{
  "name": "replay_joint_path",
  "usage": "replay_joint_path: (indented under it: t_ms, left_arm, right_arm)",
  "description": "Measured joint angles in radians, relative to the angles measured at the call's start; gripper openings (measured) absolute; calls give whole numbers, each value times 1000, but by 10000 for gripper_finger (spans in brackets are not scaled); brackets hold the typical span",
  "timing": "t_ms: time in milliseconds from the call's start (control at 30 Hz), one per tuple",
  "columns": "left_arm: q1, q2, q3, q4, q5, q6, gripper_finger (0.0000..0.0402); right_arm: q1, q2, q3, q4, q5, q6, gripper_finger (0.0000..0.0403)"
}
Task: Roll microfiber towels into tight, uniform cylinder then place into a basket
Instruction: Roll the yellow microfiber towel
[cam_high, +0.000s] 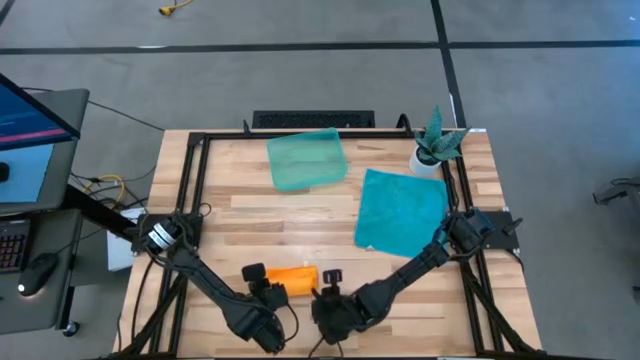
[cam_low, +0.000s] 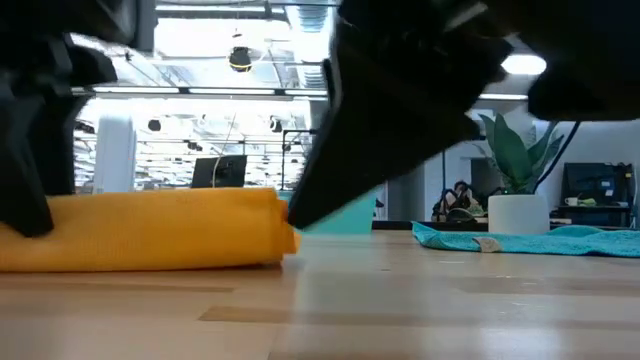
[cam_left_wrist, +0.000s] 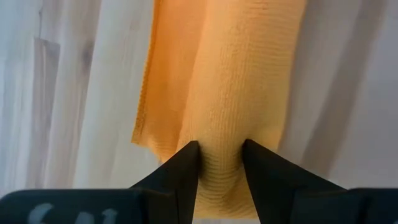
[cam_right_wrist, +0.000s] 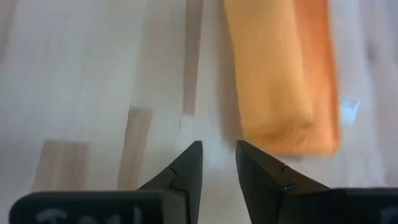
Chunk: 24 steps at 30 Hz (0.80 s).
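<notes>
Now my left gripper (cam_left_wrist: 221, 163) is part open over one end of the rolled orange towel (cam_high: 291, 277) lying near the table's front edge, while my right gripper (cam_right_wrist: 219, 163) is hovering just beside its other end, fingers apart and gripping nothing.

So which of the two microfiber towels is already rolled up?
The bright orange cloth towel, a roll under the left claw; the teal-blue cloth towel lies flat.
</notes>
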Motion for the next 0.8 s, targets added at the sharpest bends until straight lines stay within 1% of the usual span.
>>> replay_joint_path:
  t_ms: [67, 133, 200, 300, 467, 600, 800]
  left_arm:
    - [8, 0, -20, 19, 2, -1, 119]
    - [17, -2, -36, 40, 3, -2, 119]
    - [20, -3, -48, 64, 3, -2, 119]
    - [20, -3, -49, 68, 2, -2, 118]
    - [21, -3, -49, 80, 2, 19, 118]
    - [21, -3, -49, 81, 2, 19, 118]
    - [21, -3, -49, 94, 4, 19, 118]
  right_arm:
    - [8, 0, 0, 65, 55, -55, 120]
    - [4, 0, 1, 121, 87, -108, 120]
    - [-13, 11, 2, 158, 80, -135, 120]
    - [-51, 14, 0, 150, 63, -139, 120]
    - [-102, 13, 0, 155, 27, -85, 120]
    - [-116, 13, 0, 143, -22, -62, 120]
    - [-118, 73, 4, 132, -23, -21, 119]
